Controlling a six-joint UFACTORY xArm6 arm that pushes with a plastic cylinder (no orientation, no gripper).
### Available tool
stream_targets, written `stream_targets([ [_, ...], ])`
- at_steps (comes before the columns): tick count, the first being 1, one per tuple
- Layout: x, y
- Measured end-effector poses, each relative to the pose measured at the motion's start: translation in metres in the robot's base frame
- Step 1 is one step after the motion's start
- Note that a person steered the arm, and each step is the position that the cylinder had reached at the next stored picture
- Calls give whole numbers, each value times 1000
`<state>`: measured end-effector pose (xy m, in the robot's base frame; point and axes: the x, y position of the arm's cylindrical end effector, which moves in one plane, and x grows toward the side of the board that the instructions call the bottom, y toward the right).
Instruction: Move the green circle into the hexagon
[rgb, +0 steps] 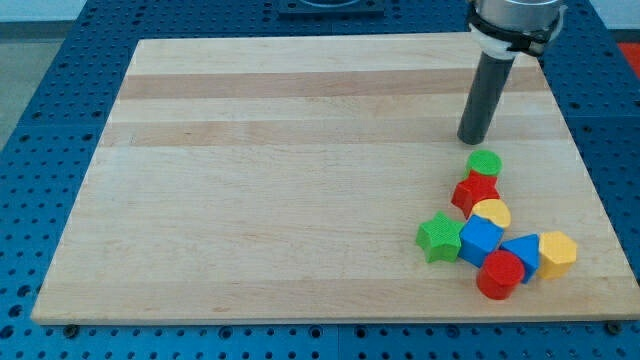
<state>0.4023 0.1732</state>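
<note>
My tip (473, 140) stands just above green circle (484, 163), seemingly apart; no writing

On the wooden table (300, 150), toward the view's lower right, a green star (438, 238) sits just left of a blue cube (481, 241). A red star-like block (473, 192) lies above a yellow half-round block (492, 212) — touching it — and another blue block (523, 253) sits right of the cube.
</note>
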Motion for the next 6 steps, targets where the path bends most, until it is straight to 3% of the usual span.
stream_targets([
  [4,-5,-30],
  [6,26,-21],
])
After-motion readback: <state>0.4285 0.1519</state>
